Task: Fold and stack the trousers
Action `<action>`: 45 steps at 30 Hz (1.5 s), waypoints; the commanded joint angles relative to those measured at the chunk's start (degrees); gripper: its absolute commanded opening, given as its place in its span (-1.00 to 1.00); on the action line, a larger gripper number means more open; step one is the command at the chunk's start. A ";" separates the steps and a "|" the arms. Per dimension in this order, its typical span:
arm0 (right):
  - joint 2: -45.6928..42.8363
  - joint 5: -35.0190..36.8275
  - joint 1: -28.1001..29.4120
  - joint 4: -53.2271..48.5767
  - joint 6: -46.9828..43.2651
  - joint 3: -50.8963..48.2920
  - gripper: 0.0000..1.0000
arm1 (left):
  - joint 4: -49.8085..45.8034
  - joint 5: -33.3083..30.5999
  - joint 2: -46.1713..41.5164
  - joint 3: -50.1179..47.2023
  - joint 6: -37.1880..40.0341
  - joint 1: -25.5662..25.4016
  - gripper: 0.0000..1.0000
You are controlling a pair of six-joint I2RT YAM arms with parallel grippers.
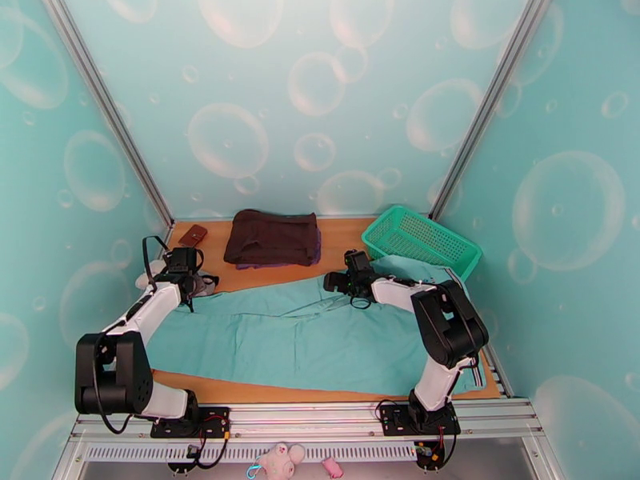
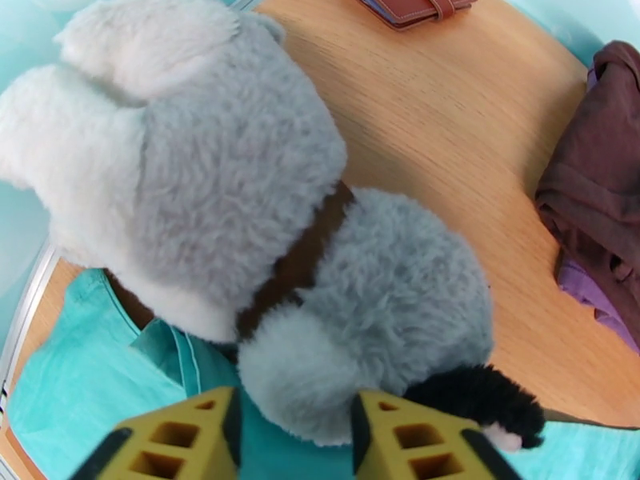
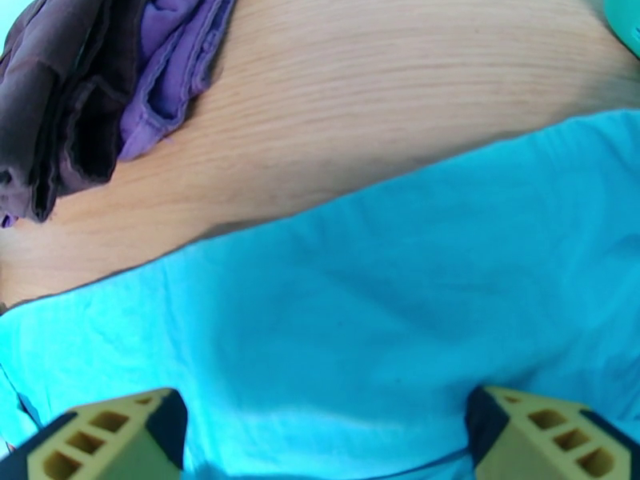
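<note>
Top external view: the long light teal cloth trousers (image 1: pixel 304 338) lie spread flat across the lower middle of the frame on the pale wooden table (image 1: pixel 344 234), reaching nearly from one side to the other. At centre left, the left gripper (image 1: pixel 192 280) hangs over a grey and white plush toy (image 1: pixel 206 283) at the trousers' left end. In the left wrist view its jaws stand part-way apart, with the toy's grey fur bulging into the gap. At centre right, the right gripper (image 1: pixel 340 280) sits over the trousers' far edge, jaws spread wide with nothing between them. Above centre lies a dark brown folded garment (image 1: pixel 272 234) on a purple one (image 3: pixel 172 66). A small brown leather wallet (image 1: pixel 193 234) is just left of it, and a green plastic mesh basket (image 1: pixel 420 238) to its right.
</note>
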 commanded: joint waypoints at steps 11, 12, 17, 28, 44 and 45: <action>0.42 -1.31 -0.63 -4.88 0.02 -1.69 0.93 | -2.23 -4.14 -6.22 -3.50 -1.80 -3.74 0.11; 0.42 -1.40 -0.67 -4.81 -0.01 -1.67 0.93 | -1.89 -3.33 -7.00 -3.98 -1.79 -3.65 0.12; 0.21 -1.49 -0.33 -5.01 -0.03 -1.69 0.93 | -3.92 -0.04 -10.69 -4.69 -2.93 -6.69 0.14; 0.62 -1.41 1.00 -5.27 0.11 -1.03 0.93 | -7.89 -4.47 -5.16 -4.51 -5.96 -6.64 0.09; 1.84 -1.40 2.58 -5.85 0.47 1.03 0.94 | -20.96 -11.15 1.16 1.17 -9.76 -12.31 0.10; 1.79 -1.38 2.77 -5.89 0.52 1.03 0.94 | -22.13 -13.45 2.34 1.69 -10.55 -12.28 0.10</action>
